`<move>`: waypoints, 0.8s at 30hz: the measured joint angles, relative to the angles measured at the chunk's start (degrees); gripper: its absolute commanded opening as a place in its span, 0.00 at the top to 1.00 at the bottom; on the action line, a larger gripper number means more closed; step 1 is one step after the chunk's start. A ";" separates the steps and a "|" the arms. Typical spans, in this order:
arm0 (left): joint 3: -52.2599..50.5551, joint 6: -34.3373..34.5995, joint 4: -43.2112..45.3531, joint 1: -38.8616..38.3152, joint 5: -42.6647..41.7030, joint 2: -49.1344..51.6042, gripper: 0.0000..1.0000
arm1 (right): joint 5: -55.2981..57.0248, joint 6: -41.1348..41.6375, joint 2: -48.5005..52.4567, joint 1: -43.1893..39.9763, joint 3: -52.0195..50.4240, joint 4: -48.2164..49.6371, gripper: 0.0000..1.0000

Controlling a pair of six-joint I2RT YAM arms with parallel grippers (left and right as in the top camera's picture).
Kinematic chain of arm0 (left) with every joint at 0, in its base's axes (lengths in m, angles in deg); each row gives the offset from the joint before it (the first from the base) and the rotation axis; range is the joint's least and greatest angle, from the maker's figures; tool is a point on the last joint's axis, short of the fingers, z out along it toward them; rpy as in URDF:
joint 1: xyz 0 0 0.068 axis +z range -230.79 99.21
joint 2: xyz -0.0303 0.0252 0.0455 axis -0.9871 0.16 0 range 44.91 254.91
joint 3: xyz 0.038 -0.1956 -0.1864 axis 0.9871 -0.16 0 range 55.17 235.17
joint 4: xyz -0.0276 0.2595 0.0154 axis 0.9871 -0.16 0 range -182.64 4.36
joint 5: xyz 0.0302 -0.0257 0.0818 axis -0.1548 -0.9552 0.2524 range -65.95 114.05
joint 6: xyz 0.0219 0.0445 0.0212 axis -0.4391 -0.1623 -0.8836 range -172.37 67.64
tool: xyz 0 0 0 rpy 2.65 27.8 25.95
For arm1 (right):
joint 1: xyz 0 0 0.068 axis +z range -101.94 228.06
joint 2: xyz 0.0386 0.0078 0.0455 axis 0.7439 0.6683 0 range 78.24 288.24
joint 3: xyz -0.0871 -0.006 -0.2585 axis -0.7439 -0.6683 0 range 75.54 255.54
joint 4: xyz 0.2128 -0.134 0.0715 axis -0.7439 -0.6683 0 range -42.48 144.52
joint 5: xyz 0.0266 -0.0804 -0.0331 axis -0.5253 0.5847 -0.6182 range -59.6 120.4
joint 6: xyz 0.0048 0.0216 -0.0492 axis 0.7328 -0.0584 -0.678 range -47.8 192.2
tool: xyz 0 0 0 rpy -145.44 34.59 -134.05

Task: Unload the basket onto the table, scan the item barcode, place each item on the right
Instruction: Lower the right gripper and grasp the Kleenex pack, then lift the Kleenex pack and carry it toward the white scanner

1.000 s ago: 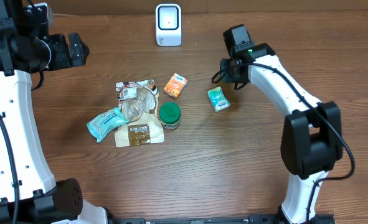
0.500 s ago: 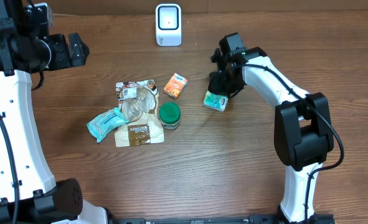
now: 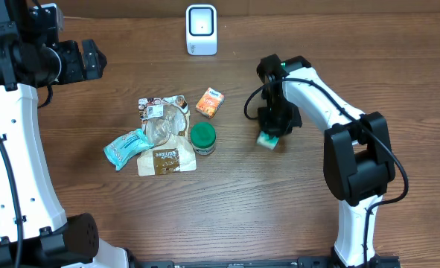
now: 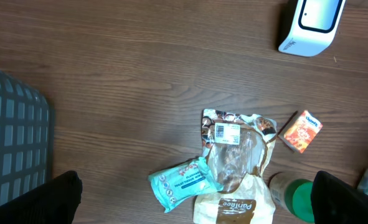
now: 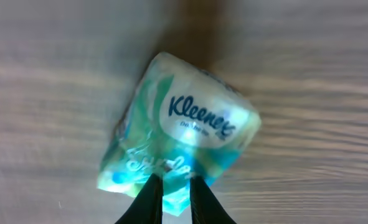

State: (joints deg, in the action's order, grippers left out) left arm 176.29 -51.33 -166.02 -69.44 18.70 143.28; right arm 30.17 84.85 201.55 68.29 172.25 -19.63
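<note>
Right tool: clenched on the near edge of the tissue pack
Left tool: released, empty, far left
Scanner: far side of table

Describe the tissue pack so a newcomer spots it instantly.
Start at the white scanner at the far edge of the table, then look right and nearer. Pinched in the right gripper is the Kleenex pack: teal-and-white, apart from the clutter around the green-lidded jar.
</note>
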 measured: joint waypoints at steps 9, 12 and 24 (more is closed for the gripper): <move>0.00 0.00 0.00 0.00 0.00 0.00 0.00 | 7.26 14.73 -5.86 -1.95 -2.91 3.39 0.86; 0.00 0.00 0.02 0.00 0.02 0.00 0.00 | 7.74 15.93 -5.81 -2.21 -7.63 7.17 0.86; 0.00 0.00 -0.02 0.00 0.00 0.00 0.00 | -6.27 5.27 -5.81 -2.14 -15.82 30.10 0.82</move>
State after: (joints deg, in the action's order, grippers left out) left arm 176.29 -51.33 -166.04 -69.44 18.70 143.28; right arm 23.90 90.11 195.73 66.15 156.42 10.47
